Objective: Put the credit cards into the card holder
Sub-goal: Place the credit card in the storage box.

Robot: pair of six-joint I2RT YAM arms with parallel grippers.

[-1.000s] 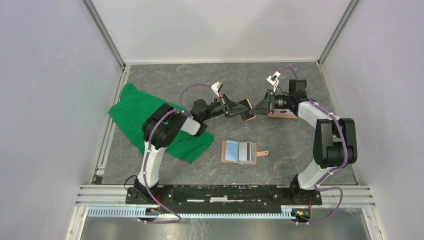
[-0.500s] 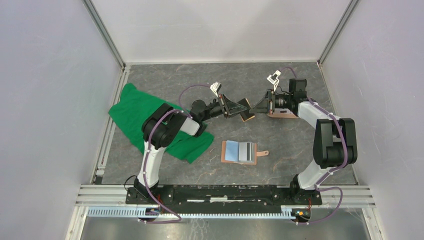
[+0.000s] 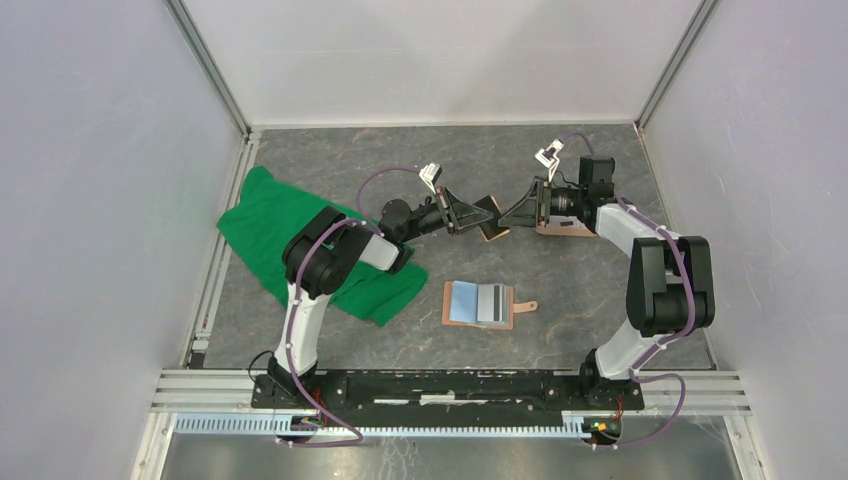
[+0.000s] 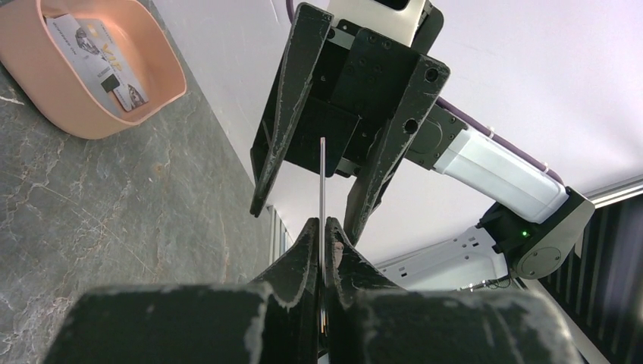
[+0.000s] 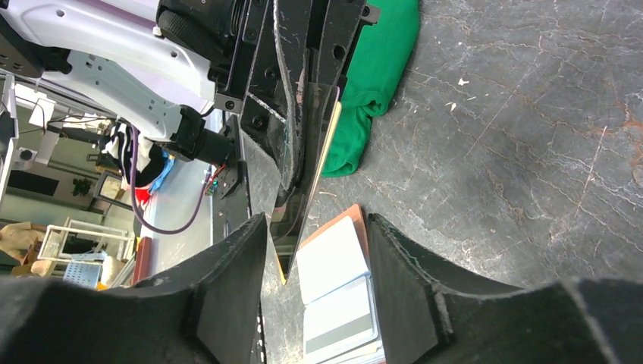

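Over the veined grey marble table [image 3: 600, 290], my left gripper [image 4: 322, 226] clamps a thin flat card [image 4: 322, 174] edge-on; my right gripper [image 5: 315, 227] stands open around it, scarcely moved since before.

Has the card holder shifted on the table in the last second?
No. The card holder lies open in the same spot, just as close to the near corner of the green cloth as before.

Cannot read the edge-on card [image 4: 321, 189], lower end hidden inside the left gripper [image 4: 323, 224], nor see the edge-cropped tray [image 4: 83, 125] whole.
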